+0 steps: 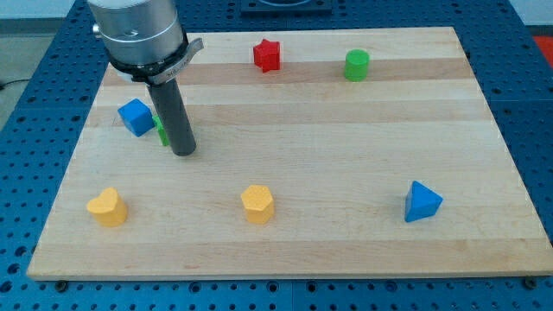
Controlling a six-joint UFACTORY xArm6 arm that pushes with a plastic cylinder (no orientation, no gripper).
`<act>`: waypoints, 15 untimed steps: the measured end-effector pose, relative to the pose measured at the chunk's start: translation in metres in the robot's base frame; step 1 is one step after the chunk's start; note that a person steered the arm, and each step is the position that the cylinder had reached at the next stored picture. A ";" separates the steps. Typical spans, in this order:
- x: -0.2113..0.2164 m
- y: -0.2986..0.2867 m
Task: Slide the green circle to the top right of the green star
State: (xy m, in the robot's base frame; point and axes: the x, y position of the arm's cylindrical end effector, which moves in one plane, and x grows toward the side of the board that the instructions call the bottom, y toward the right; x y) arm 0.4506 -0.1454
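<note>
where the wooden board [285, 130] fills the camera view, my tip [184, 153] rests at the far left, just right of the blue cube [136, 117], with the green star [162, 132] touching the rod and mostly hidden behind it. the green circle [357, 65] stands at the far right, well apart from the star, right of the red star [267, 54]. along the near edge sit a yellow heart [107, 207], a yellow hexagon [257, 204] and a blue triangle [422, 202]; the arm has no jaws, only the rod.

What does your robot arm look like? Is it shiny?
My arm ends in a fat, shiny grey metal cylinder with a silver ring and bracket underneath. Below that a straight dark grey rod sticks down to my tip. No cables or markings show.
</note>
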 end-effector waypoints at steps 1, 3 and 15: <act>0.001 0.041; -0.024 0.200; -0.083 0.026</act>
State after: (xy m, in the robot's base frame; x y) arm 0.3676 -0.1198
